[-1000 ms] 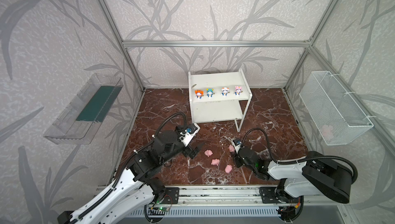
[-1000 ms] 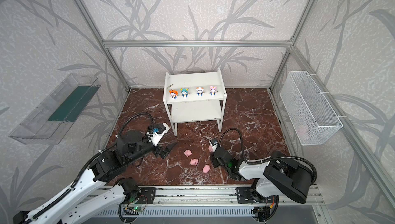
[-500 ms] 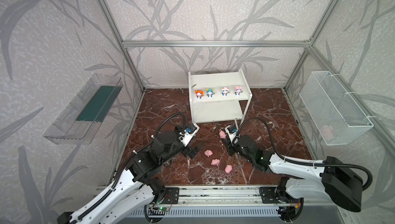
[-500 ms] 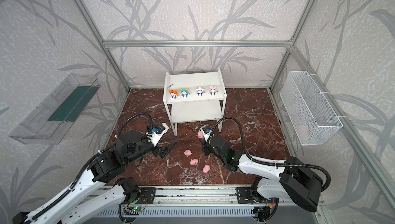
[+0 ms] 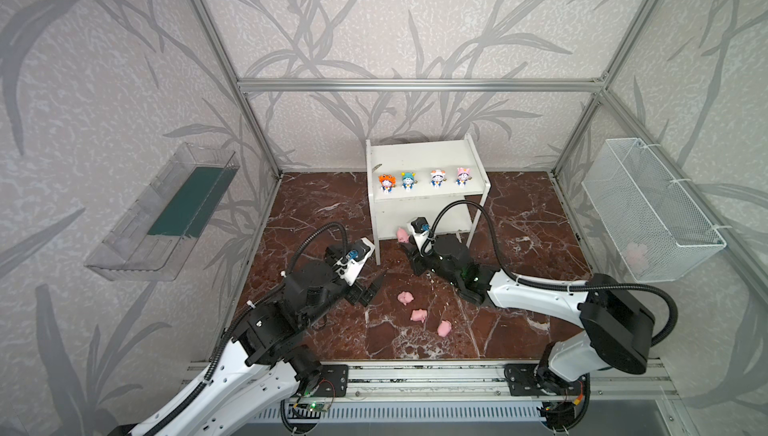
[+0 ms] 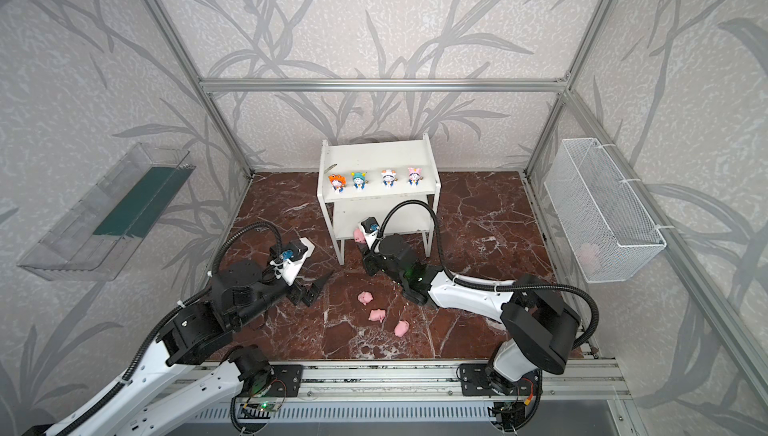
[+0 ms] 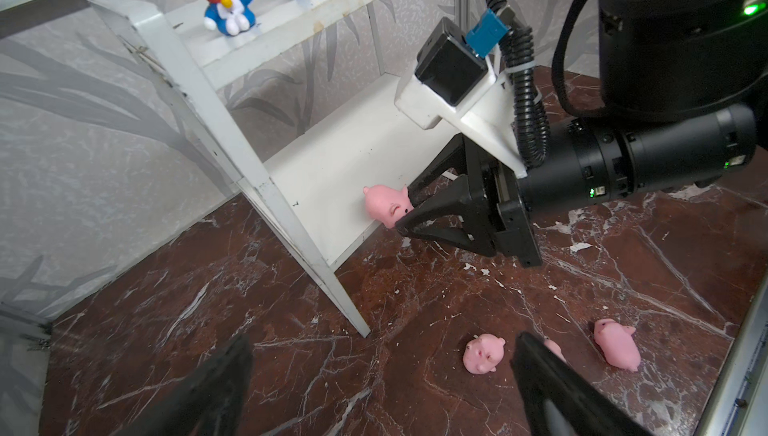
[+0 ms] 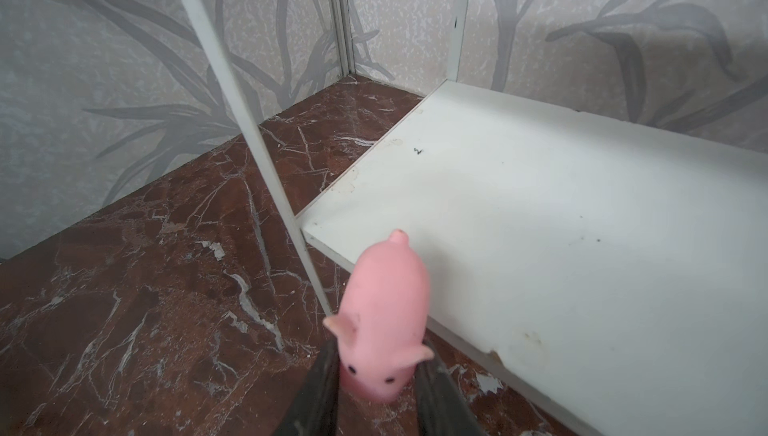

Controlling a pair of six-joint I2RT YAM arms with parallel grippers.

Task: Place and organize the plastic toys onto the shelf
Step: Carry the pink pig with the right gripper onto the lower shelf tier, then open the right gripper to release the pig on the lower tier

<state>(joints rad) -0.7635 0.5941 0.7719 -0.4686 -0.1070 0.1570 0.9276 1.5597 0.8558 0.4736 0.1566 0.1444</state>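
Plainly the right gripper (image 7: 405, 210) had its jaws drawn partway in on a pink pig (image 7: 386, 205), pinching it at the face end with the tail pointing toward the shelf (image 5: 424, 155); the pig hung at the front left corner of the lower board (image 8: 582, 226), just at its edge, and whether it touched the board I could not tell. The left gripper (image 5: 374, 288) was spread wide and held nothing; it hovered high over the marble floor (image 5: 519, 213), near the shelf's front left leg.

Four figurines (image 5: 408, 180) stood upright in a row along the front of the top board (image 5: 415, 155), so that half of the work looked done; the lower board was bare. Three more pigs (image 5: 419, 315) lay on the floor in a loose diagonal between the two arms, well apart from the shelf. By my judgement the held pig was the first of four bound for the lower tier; setting it down and fetching the other three remained.
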